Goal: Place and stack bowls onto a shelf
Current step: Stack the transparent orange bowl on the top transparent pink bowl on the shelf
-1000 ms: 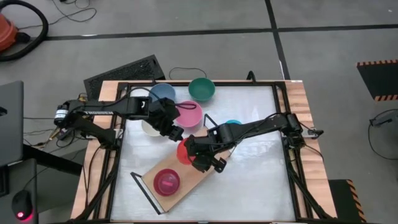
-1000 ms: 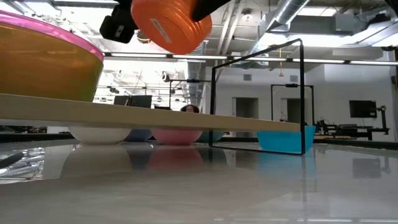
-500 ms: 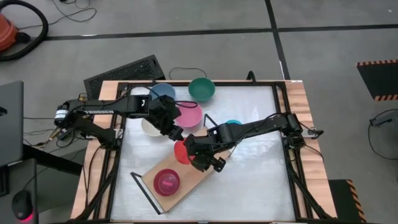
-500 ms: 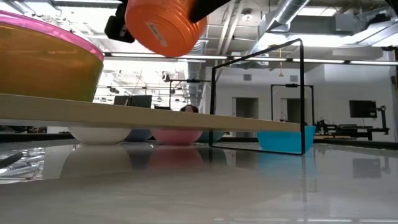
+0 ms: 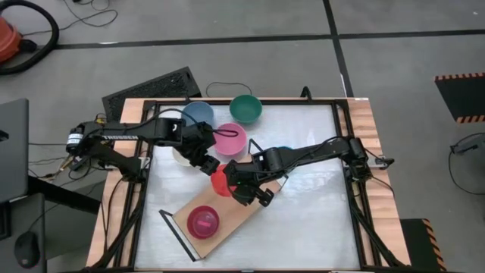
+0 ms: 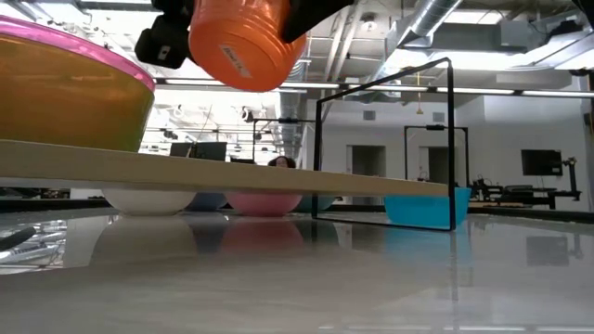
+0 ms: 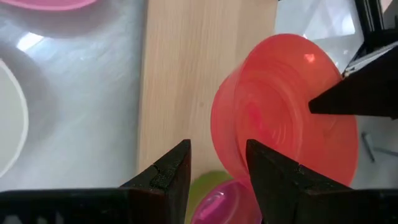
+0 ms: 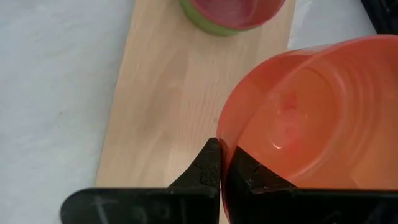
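Observation:
My right gripper (image 5: 241,189) is shut on the small red bowl (image 5: 220,182), held in the air above the far end of the light-wood shelf (image 5: 236,216). My left gripper (image 5: 210,165) is open just beside the bowl's outer wall (image 7: 249,124); whether it touches, I cannot tell. On the shelf's near end the magenta bowl (image 5: 203,220) sits inside the lime green bowl (image 8: 205,25). In the low view the red bowl (image 6: 246,42) hangs well above the board (image 6: 232,176). My right gripper pinches the red bowl's rim (image 8: 219,134), one finger inside the bowl and one outside. It comes from the table's right side. The bowl is lifted clear of the shelf and tipped, its hollow facing mostly up and its base (image 7: 280,118) mostly down.
The blue (image 5: 198,114), teal (image 5: 245,108), pink (image 5: 229,139) and cream (image 5: 180,155) bowls stand on the table at the far left. The cyan bowl (image 5: 283,150) is partly hidden by the right arm. Black wire loops (image 5: 176,231) stand at the shelf's ends.
My right gripper has kept the red bowl about where it was, still high above the shelf, and the bowl's tilt has changed slightly. My left gripper has shifted a little, staying beside the bowl.

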You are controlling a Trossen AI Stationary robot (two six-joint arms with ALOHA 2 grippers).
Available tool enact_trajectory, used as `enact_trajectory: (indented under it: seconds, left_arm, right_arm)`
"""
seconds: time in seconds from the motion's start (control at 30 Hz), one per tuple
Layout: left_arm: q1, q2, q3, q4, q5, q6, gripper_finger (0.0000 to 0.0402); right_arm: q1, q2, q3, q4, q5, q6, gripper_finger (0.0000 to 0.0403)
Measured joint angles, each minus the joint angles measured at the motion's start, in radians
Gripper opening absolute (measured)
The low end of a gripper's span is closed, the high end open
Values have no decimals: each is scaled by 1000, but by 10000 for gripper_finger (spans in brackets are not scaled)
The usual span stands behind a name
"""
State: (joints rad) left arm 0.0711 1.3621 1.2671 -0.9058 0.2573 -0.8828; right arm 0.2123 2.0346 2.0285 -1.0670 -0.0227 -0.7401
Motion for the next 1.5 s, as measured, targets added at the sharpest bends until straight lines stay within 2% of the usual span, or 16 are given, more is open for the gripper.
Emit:
enact_trajectory:
  seconds: [0.1,0.17,0.33,0.6,0.7,0.87,0.93,1.03,1.3,1.4,1.5]
  left_arm:
    - [-5,0,0,9,-2,-33,137]
    - [-8,17,0,20,7,-52,137]
    - [-13,83,0,40,133,-52,137]
    - [6,111,0,60,205,-28,130]
    - [19,111,-1,59,207,-24,100]
    - [22,113,-4,46,177,-12,16]
    - [20,113,-4,48,155,-11,9]
    - [20,111,-4,55,143,3,2]
    - [27,110,-4,36,101,38,0]
    - [38,110,-3,40,126,62,0]
    - [49,96,-1,31,150,81,0]
  right_arm:
    - [0,0,0,8,8,0,23]
    - [1,0,-1,11,49,-2,23]
    - [1,0,-1,-23,82,-23,23]
    - [24,0,-1,-44,79,15,23]
    - [27,0,-1,-47,68,17,23]
    - [26,-1,0,-36,55,20,23]
    - [20,-1,0,-23,55,39,28]
    - [13,-1,0,13,44,94,70]
    - [-7,-3,0,-12,37,182,241]
    - [-8,-7,6,-30,46,194,273]
    - [-9,-6,65,-126,62,195,278]
